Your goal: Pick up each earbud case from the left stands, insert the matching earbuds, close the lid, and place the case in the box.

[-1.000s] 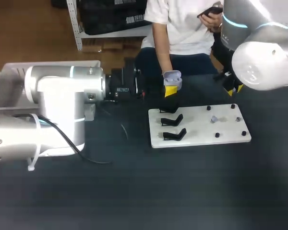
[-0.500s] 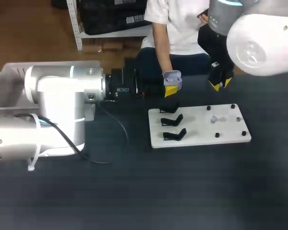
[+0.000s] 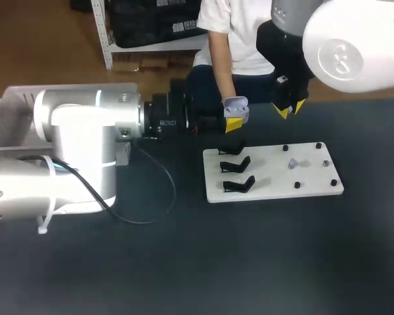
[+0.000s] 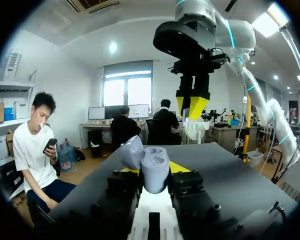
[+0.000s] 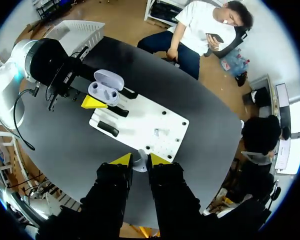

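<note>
- While our left gripper (image 3: 234, 123) pinches the open earbud case (image 3: 236, 105) at upper centre, just above the white board (image 3: 276, 188),
- our right gripper (image 3: 289, 109), to its right, pinches an earbud (image 5: 139, 163).

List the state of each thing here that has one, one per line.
earbud case: lid open, held clear of the stands
left tool: shut on the earbud case
right tool: shut on an earbud, raised above the white board
stands: all three empty
second earbud: lying on the white board
</note>
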You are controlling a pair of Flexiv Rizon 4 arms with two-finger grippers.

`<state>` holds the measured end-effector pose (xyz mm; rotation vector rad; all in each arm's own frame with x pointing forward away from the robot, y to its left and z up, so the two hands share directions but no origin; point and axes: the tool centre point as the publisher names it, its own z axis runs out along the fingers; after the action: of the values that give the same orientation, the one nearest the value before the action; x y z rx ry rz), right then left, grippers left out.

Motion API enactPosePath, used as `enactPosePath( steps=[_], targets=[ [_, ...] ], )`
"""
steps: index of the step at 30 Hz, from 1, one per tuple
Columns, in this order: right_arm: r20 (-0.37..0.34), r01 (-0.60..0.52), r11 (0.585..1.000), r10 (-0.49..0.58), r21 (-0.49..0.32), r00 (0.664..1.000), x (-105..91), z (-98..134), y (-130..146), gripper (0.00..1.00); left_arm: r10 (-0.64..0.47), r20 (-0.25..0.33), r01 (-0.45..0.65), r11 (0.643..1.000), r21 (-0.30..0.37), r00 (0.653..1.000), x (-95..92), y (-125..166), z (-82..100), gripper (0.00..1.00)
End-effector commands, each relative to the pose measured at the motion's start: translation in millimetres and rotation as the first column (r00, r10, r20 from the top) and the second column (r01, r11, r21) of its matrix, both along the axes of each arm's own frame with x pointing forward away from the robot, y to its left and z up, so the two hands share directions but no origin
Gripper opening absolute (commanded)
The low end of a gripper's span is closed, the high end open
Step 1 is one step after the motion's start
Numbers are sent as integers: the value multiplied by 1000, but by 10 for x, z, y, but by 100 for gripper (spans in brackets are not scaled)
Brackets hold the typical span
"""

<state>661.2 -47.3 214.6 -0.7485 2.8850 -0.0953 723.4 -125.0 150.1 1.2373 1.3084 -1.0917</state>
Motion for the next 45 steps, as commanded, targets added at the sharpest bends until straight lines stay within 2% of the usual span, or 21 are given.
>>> enactPosePath(
  steps=[1, 8, 9, 10, 11, 12, 14, 15, 18, 21, 22, 23, 25, 26, 27, 31, 34, 35, 36, 37, 45],
  targets=[
    [7, 0, 1000, 0, 5, 1000, -32, -4, -24, 0, 5, 6, -5, 1000, -8, 1000, -12, 4, -17, 0],
    [7, 0, 1000, 0, 5, 1000, -32, -4, -24, 0, 5, 6, -5, 1000, -8, 1000, -12, 4, -17, 0],
    [-22, 129, 992, -130, -13, 991, 22, -12, 18, 0, 5, 6, -5, 1000, -8, 1000, -12, 4, -17, 0],
    [-35, 192, 981, -191, 28, 981, 53, -9, 42, 0, 5, 6, -5, 1000, -8, 1000, -12, 4, -17, 0],
    [-36, 310, 948, -308, 74, 951, 74, 29, 62, 0, 5, 6, -5, 1000, -8, 1000, -12, 4, -17, 0],
    [-67, 391, 918, -386, 67, 920, 99, 44, 84, 0, 5, 6, -5, 1000, -8, 1000, -12, 4, -17, 0],
    [-99, 512, 852, -504, 111, 858, 107, 105, 120, 0, 5, 6, -5, 1000, -8, 1000, -12, 4, -17, 0],
    [-126, 546, 830, -533, 114, 837, 117, 120, 131, 0, 5, 6, -5, 1000, -8, 1000, -12, 4, -17, 0],
    [-117, 640, 766, -632, 55, 766, 128, 153, 178, 0, 5, 6, -5, 1000, -8, 1000, -12, 4, -17, 0],
    [-156, 690, 722, -676, 52, 720, 128, 157, 200, 0, 5, 6, -5, 1000, -8, 1000, -12, 4, -17, 0],
    [-155, 675, 737, -664, 35, 732, 130, 151, 235, 0, 5, 6, -5, 1000, -8, 1000, -12, 4, -17, 0],
    [-144, 694, 719, -685, 22, 714, 125, 147, 247, 0, 5, 6, -5, 1000, -8, 1000, -12, 4, -17, 0],
    [-142, 685, 728, -676, 24, 723, 123, 145, 284, 0, 5, 6, -5, 1000, -8, 1000, -12, 4, -17, 0],
    [-135, 698, 715, -689, 28, 712, 122, 147, 289, 0, 5, 6, -5, 1000, -8, 1000, -12, 4, -17, 0],
    [-122, 683, 730, -676, 25, 727, 122, 156, 301, 0, 5, 6, -5, 1000, -8, 1000, -12, 4, -17, 0],
    [-123, 690, 723, -683, 33, 720, 119, 155, 312, 0, 5, 6, -5, 1000, -8, 1000, -12, 4, -17, 0],
    [-117, 677, 735, -669, 42, 734, 100, 153, 335, 0, 5, 6, -5, 1000, -8, 1000, -12, 4, -17, 0],
    [-93, 658, 752, -653, 42, 752, 94, 159, 351, 0, 5, 6, -5, 1000, -8, 1000, -12, 4, -17, 0],
    [-72, 671, 740, -668, 42, 741, 85, 165, 359, 0, 5, 6, -5, 1000, -8, 1000, -12, 4, -17, 0],
    [-60, 659, 751, -657, 42, 752, 83, 171, 358, 0, 5, 6, -5, 1000, -8, 1000, -12, 4, -17, 0],
    [-55, 628, 776, -626, 52, 778, 82, 190, 355, 0, 5, 6, -5, 1000, -8, 1000, -12, 4, -17, 0]
  ],
)
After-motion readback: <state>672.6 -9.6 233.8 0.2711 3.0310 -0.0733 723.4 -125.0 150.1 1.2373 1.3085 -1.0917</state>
